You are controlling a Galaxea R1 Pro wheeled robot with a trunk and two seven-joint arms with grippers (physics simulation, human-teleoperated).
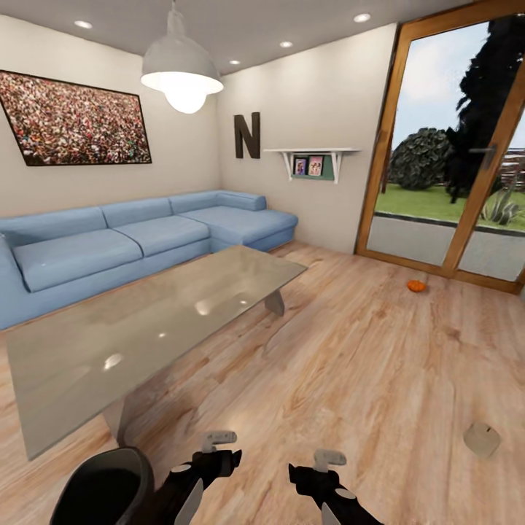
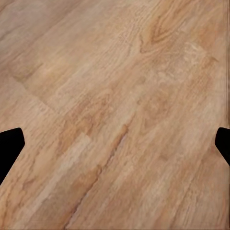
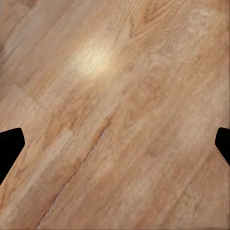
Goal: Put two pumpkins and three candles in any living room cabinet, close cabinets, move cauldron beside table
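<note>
One orange pumpkin [image 1: 415, 286] lies on the wood floor just in front of the glass door. A cream candle [image 1: 481, 440] lies on the floor at the right. The grey glass-topped table [image 1: 95, 364] stands left of centre. My left gripper [image 1: 219, 459] [image 2: 115, 143] and right gripper [image 1: 310, 474] [image 3: 115, 143] hang low over bare floor, both open with nothing between the fingers. A black rounded shape [image 1: 102, 488] shows beside my left arm; I cannot tell whether it is the cauldron or part of the robot. The cabinet is out of view.
A blue corner sofa [image 1: 146, 240] runs along the far walls behind the table. The wood-framed glass door [image 1: 452, 146] fills the right wall. A lamp [image 1: 182, 73] hangs above the table. Open floor stretches from my grippers to the door.
</note>
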